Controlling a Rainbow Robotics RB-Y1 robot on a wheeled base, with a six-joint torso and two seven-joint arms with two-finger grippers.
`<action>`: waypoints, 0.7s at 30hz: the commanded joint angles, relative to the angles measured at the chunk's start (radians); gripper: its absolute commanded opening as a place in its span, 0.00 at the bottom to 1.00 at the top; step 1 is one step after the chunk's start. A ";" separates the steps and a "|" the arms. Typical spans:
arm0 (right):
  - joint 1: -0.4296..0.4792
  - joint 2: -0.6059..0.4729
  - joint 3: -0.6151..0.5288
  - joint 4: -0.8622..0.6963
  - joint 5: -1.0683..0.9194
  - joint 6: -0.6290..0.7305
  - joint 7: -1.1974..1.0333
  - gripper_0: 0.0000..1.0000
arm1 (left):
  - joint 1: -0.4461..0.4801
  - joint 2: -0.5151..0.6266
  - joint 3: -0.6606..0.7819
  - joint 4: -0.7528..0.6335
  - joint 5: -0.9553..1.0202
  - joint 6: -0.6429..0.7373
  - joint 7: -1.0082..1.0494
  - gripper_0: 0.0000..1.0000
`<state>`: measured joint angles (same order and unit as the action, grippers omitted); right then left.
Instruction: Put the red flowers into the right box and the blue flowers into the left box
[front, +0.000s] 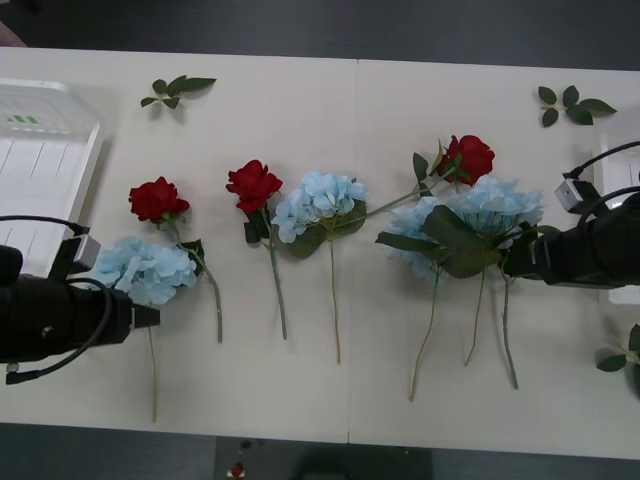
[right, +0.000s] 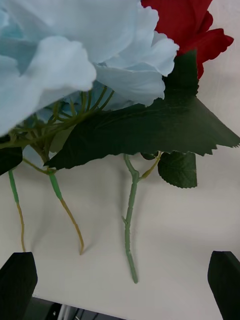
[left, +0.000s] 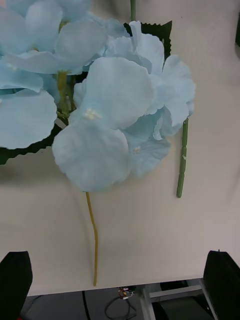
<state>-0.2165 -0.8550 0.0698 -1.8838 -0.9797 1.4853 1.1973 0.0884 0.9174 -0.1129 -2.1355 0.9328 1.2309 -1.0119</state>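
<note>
Left box (front: 45, 160): white tray at far-left table edge, ribbed floor, no flowers visible in it.

Left gripper (left: 120, 280): low at near-left, black fingers (left: 15, 277) spread apart, holding nothing, pointed at the leftmost blue hydrangea (front: 148, 268). In left wrist view, bloom (left: 100, 110) lies just beyond fingertips, yellow-green stem running toward near edge; no contact.

Flower row on table (front: 340, 400), L to R:
- red rose (front: 157, 198), just far of leftmost hydrangea, stem curving near-right.
- 2nd red rose (front: 253, 184), stem toward near edge.
- blue hydrangea (front: 318, 203), touching 2nd rose's leaves.
- blue hydrangea cluster (front: 470, 215), broad green leaves, three stems fanning near.
- 3rd red rose (front: 466, 157), at far edge of cluster, touching it.

Right gripper (right: 120, 282): at right, low, fingers (right: 225, 280) wide apart, empty, facing cluster's right side. Right wrist view: blue petals (right: 75, 50), dark serrated leaf (right: 150, 130), red bloom (right: 185, 25) behind.

Right box (front: 625, 180): white, at right edge, mostly hidden behind right arm.

Loose leaf sprigs (front: 175, 90) at far-left; more (front: 572, 105) at far-right.
</note>
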 joint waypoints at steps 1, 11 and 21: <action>-0.015 -0.030 0.044 0.020 0.026 -0.057 -0.067 1.00 | -0.065 0.003 -0.056 0.066 -0.023 -0.041 0.029 1.00; -0.015 -0.030 0.153 0.104 0.081 -0.223 -0.073 1.00 | -0.136 -0.052 -0.156 0.178 -0.108 -0.090 0.032 1.00; -0.015 -0.030 0.225 0.170 0.124 -0.344 -0.078 1.00 | -0.187 -0.052 -0.208 0.230 -0.138 -0.108 0.033 1.00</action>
<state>-0.2165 -0.8550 0.2930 -1.7141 -0.8643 1.1603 1.1804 -0.0764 0.8534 -0.3171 -1.9005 0.8090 1.1315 -1.0119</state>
